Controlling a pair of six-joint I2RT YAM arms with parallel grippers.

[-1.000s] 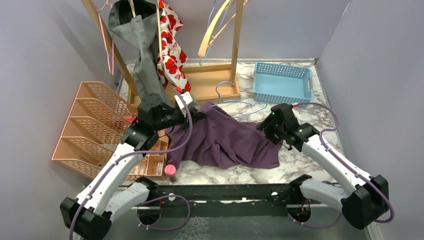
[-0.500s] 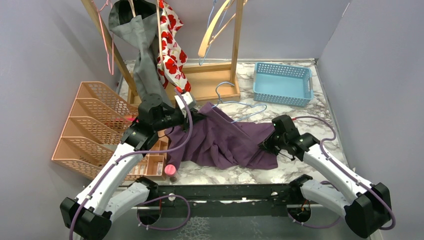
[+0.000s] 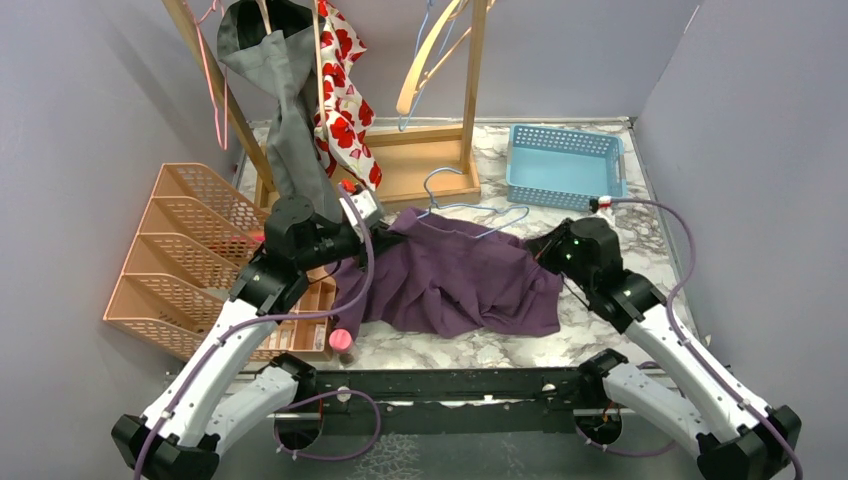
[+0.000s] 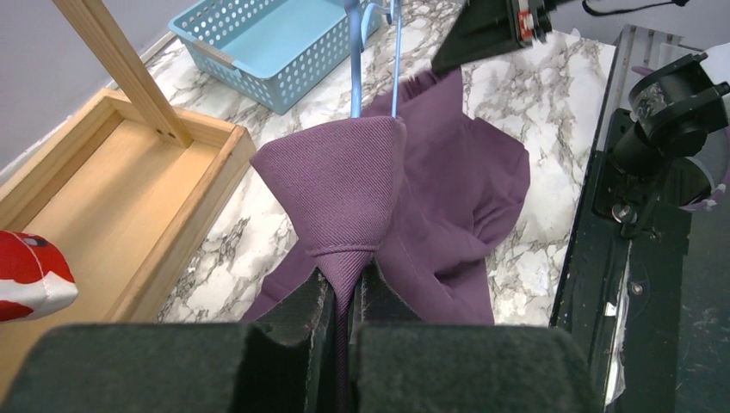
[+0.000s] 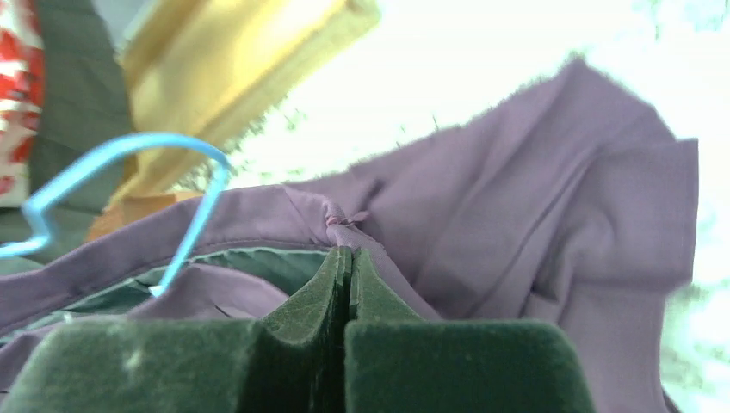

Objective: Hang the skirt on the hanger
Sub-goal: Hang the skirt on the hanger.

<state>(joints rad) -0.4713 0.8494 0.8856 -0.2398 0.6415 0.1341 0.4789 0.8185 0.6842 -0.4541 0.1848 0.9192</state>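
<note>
Left gripper (image 4: pixel 344 284) clamps a fold of the purple skirt (image 4: pixel 448 189); right gripper (image 5: pixel 347 258) pinches its edge. The blue hanger (image 4: pixel 355 77) is only partly in the cloth, its hook and much of its frame showing.

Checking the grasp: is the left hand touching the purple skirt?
Touching. The left wrist view shows the left hand shut on a fold of the skirt.

Plain grey-lilac walls (image 3: pixel 90 90) close in the left, back and right of the frame. A white marble-veined desk (image 3: pixel 500 350) fills the middle under even, soft light. A pale wooden rack (image 3: pixel 473 70) stands at upper centre.
</note>
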